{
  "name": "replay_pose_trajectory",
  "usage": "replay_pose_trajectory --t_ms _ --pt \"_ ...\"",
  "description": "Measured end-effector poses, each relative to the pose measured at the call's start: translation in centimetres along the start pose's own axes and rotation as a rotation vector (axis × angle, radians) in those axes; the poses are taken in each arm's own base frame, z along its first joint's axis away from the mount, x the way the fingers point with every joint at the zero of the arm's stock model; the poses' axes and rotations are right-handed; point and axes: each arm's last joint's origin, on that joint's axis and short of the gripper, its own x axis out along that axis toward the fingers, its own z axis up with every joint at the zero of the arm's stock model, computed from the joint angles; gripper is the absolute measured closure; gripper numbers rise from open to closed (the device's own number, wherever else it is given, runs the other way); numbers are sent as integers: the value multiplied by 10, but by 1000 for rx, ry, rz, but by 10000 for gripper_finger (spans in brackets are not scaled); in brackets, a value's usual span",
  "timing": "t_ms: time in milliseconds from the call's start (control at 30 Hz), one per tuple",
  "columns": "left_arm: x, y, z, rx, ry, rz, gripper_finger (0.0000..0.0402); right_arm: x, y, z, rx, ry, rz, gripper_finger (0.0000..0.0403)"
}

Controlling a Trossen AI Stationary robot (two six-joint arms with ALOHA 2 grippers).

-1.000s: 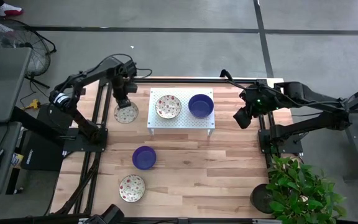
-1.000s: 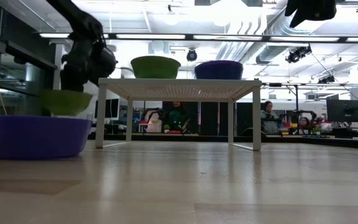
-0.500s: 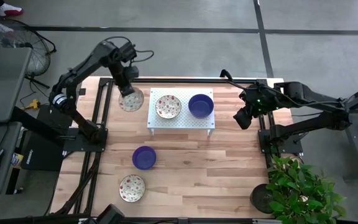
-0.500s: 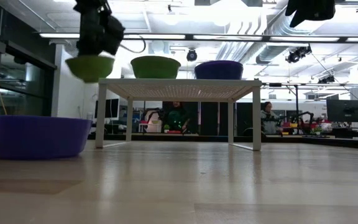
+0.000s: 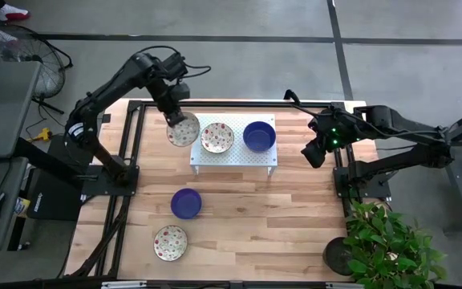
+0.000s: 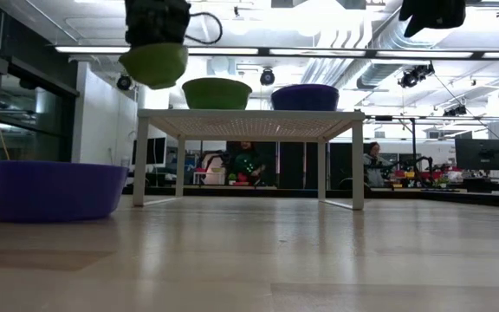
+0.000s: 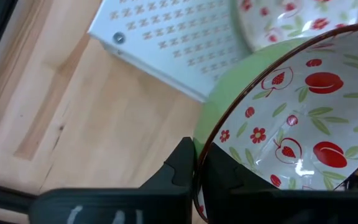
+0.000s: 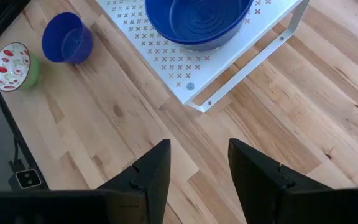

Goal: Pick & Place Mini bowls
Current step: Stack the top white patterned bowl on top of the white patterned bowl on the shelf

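My left gripper hangs at the white perforated rack's left end, shut on a mini bowl, green outside and white with a red pattern inside. In the low view this bowl hangs above the level of the rack top. A like patterned bowl and a blue bowl stand on the rack. Another blue bowl and another patterned bowl sit on the table. My right gripper waits open, off the rack's right end. My left gripper holds the patterned bowl by its rim, one finger on the green outer wall and one inside. The fingers come from above, pointing down. The bowl hangs below them, lifted clear and roughly level, mouth up.
The rack stands on thin legs in the table's far middle. Black frame rails run along the table's left side. A potted plant stands at the right near corner. Bare wood lies between the rack and the near edge.
My left gripper has carried the patterned bowl up from low beside the rack's left end to above the rack top. It has also moved toward the table's right and far edge, up to the rack's left end. The right arm has kept still.
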Motion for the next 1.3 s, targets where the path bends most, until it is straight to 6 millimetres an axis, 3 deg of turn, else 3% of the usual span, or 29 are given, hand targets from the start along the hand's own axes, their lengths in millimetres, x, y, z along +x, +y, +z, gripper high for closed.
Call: replay_pose_trajectory --t_ms 333,533,733,1300 --pt "-8 -27 22 -8 -52 -12 399 0 0 0 -11 9 12 253" --pt "0 -39 52 25 -61 -22 399 0 0 0 -15 11 14 256" --pt "8 -44 67 32 -61 -33 399 0 1 -1 -15 20 26 257" --pt "17 -51 71 25 -33 -32 399 0 1 -1 -11 24 30 258"
